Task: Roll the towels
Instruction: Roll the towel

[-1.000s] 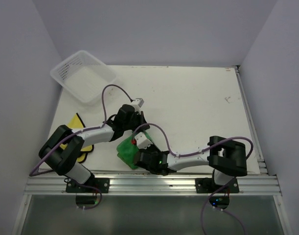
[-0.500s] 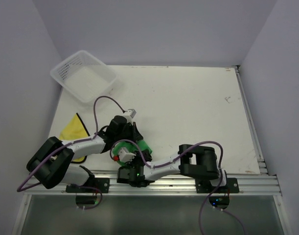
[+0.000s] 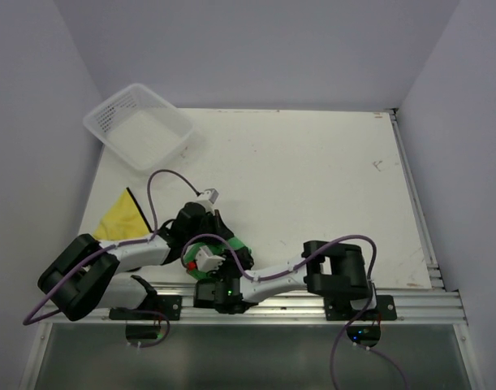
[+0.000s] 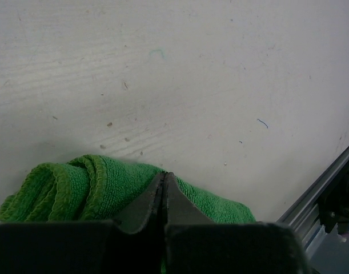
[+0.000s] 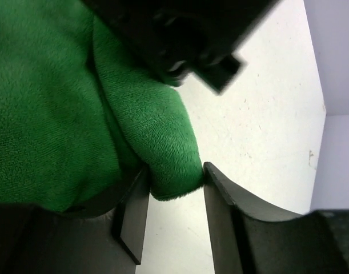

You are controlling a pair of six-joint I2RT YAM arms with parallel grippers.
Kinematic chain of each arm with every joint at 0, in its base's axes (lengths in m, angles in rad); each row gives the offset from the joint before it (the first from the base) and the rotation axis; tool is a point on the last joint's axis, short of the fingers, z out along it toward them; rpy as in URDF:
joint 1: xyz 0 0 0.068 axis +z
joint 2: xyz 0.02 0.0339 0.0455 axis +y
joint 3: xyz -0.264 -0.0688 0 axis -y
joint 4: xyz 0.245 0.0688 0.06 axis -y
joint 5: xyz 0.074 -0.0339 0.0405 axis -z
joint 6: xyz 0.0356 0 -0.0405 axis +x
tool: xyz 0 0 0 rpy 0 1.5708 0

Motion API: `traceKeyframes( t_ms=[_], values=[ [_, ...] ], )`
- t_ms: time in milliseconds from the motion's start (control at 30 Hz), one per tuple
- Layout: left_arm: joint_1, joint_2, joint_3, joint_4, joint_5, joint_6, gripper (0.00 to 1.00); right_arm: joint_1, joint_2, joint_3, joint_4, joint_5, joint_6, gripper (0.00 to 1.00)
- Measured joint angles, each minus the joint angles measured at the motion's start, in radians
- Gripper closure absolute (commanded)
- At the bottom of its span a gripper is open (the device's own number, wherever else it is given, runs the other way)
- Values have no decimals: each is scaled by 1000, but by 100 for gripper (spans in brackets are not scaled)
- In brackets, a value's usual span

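Top external view: both arms fold inward over the near-left part of the surface (image 3: 312,179) and cross above the green towel (image 3: 234,243).
Green towel: bunched into a partial roll. It lies close to the near edge of the surface, just beside the aluminium rail (image 3: 312,305), and is mostly hidden under the two wrists.
Yellow towel (image 3: 118,219): lies flat to the left of the green towel, apart from it, near the left edge of the surface. A thin black edge shows at its far corner, and the left arm covers its near part.
Left end effector (image 4: 164,176): closed, with the fingers pressed flat together. The tips rest against the rolled green fabric; whether a layer is pinched between them cannot be told.
Right end effector (image 5: 175,171): jaws part-way apart around a rounded fold of the green towel. The fold touches both fingers (image 5: 220,205).
Basket (image 3: 109,110): white mesh, at the far-left corner of the surface, well apart from both towels.
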Motion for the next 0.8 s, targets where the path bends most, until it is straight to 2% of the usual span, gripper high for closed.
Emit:
traceKeyframes(
  t_ms=[167,400,533,633,700,800],
  values=[
    [-1,0,-20,32,-12,-19,99,0,-147,-51,45,-14,13,49],
    [-1,0,-38,64,-15,-39,100,-16,-375,-185,150,-83,65,49],
    [-2,-3,-50,84,-16,-48,100,-108,-550,-332,259,-253,127,50],
    [-2,-7,-58,92,-19,-60,100,-256,-671,-437,354,-447,192,49],
    [-2,-12,-63,93,-20,-64,100,-359,-715,-488,417,-584,237,48],
    [-3,-17,-67,93,-24,-71,100,-449,-719,-512,474,-749,290,44]
  ],
)
